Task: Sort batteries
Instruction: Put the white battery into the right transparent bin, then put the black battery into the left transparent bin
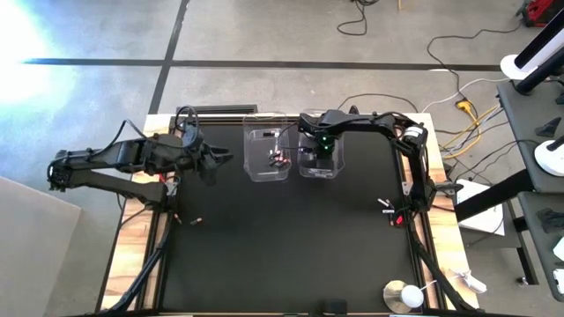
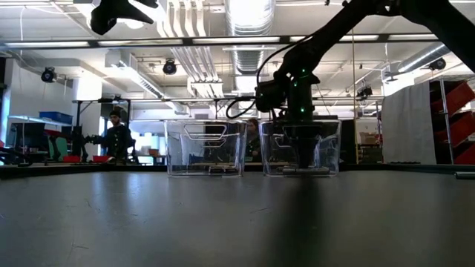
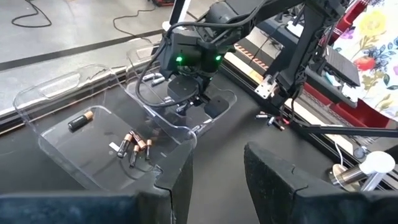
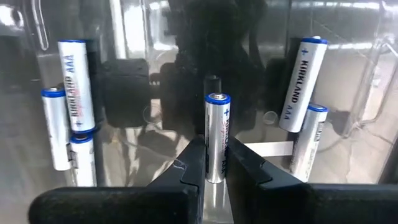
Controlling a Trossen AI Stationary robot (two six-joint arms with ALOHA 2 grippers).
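Two clear tubs stand side by side at the table's far middle. The left tub (image 1: 268, 155) holds several dark, copper-ended batteries (image 3: 133, 147). The right tub (image 1: 320, 158) holds several white, blue-capped batteries (image 4: 76, 84) lying on its floor. My right gripper (image 4: 216, 146) reaches down into the right tub, shut on one white battery (image 4: 217, 134). My left gripper (image 3: 217, 155) hovers high over the table's left side, beside the left tub, open with nothing between its fingers. My right gripper pinches the white battery between its two fingertips, on the half away from its blue-capped end (image 4: 216, 169). The fingers come from above, pointing down, and cross the battery's length. It lies roughly level inside the right tub, capped end (image 4: 217, 99) away from the fingers; whether it touches the floor I cannot tell.
Loose batteries lie on the black mat at the left (image 1: 196, 220) and by the right arm's base (image 1: 386, 206). A white round object (image 1: 405, 295) sits at the near right corner. People (image 2: 116, 137) stand in the room beyond the table.
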